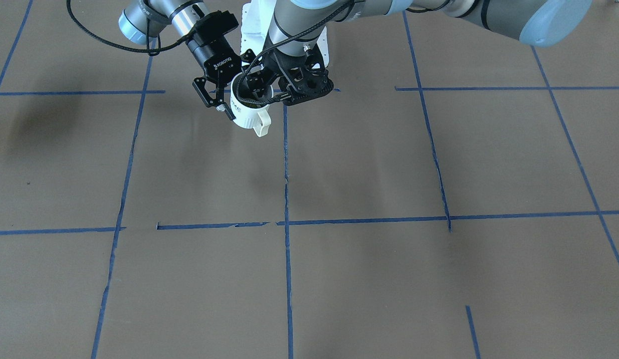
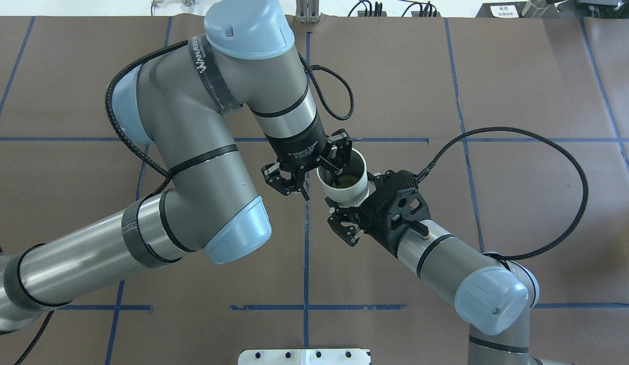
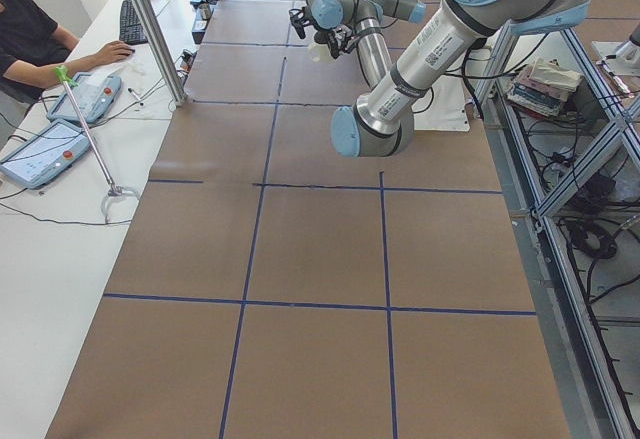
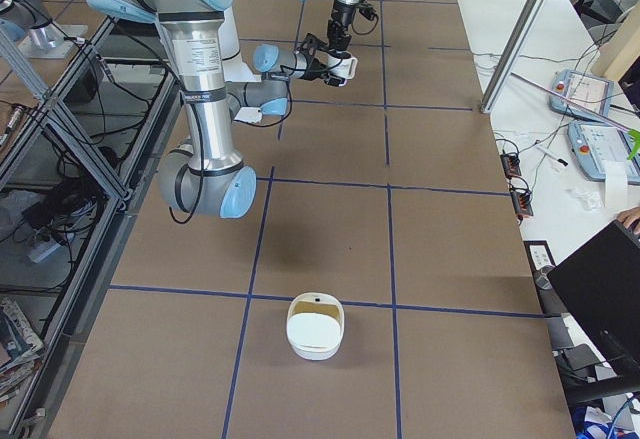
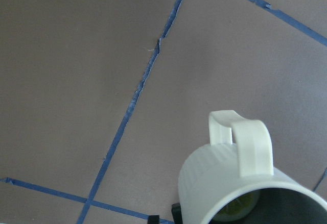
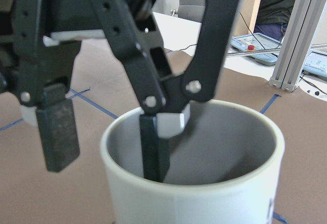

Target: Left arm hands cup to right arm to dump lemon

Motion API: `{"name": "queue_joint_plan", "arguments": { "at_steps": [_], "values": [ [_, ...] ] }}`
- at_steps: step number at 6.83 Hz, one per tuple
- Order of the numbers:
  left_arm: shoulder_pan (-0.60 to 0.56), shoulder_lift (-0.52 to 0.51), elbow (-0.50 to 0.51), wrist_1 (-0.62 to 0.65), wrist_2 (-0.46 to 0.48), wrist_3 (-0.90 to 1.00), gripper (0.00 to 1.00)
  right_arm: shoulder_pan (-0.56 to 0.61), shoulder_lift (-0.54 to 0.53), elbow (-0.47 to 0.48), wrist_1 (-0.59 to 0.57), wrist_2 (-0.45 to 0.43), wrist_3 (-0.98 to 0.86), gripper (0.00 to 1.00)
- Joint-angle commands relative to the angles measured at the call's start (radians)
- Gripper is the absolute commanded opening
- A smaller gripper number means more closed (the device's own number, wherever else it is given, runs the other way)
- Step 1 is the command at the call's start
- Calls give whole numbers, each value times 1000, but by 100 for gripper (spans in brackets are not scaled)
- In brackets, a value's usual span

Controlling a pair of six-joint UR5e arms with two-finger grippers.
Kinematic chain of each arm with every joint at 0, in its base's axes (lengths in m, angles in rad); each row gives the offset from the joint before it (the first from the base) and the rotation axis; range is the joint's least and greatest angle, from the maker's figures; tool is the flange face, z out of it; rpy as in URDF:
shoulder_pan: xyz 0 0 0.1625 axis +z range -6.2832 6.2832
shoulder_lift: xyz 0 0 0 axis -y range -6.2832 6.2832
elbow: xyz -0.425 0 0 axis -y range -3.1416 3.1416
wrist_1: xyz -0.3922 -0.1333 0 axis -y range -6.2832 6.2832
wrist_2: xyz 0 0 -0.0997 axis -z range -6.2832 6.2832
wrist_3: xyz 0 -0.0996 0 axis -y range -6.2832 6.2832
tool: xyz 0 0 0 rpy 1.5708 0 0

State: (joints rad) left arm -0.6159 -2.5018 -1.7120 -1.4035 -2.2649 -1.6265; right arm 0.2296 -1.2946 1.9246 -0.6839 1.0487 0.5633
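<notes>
Over brown taped table (image 1: 369, 279), right pincer grips cup (image 2: 354, 191) (lemon (image 2: 348, 180) inside); left pincer opening astride rim.

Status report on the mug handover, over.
Left gripper half open on cup, held aloft. Right gripper holding the cup's body from outside, one left finger inside. Lemon in cup. Nothing in the way.

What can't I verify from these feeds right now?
- Right hand grip on the cup: in the overhead view the cup body hides the contact.
- Lemon: only a sliver shows in the left wrist view, cut off by the rim and frame edge.
- Both side views: everything at the handover is too small.
</notes>
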Motion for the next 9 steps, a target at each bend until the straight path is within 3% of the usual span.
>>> {"name": "queue_joint_plan", "arguments": {
  "at_steps": [1, 4, 5, 7, 8, 9],
  "values": [
    [1, 6, -24, -2, 2, -1, 100, 1, -2, 1, -6, -2, -8, 2],
    [-65, 104, -180, 6, 8, 2, 100, 5, -110, 48, 3, -59, -5, 3],
    [-94, 125, -184, 6, 18, 8, 100, 7, -221, 129, 4, -67, 4, 4],
    [-105, 187, -216, 4, 71, 10, 100, 68, -403, 181, 9, -79, 124, 2],
    [-110, 207, -222, 3, 90, 10, 100, 130, -510, 198, 54, -76, 147, 1],
    [-108, 231, -222, -3, 90, 11, 100, 175, -628, 186, 195, -76, 150, 0]
  ]
}}
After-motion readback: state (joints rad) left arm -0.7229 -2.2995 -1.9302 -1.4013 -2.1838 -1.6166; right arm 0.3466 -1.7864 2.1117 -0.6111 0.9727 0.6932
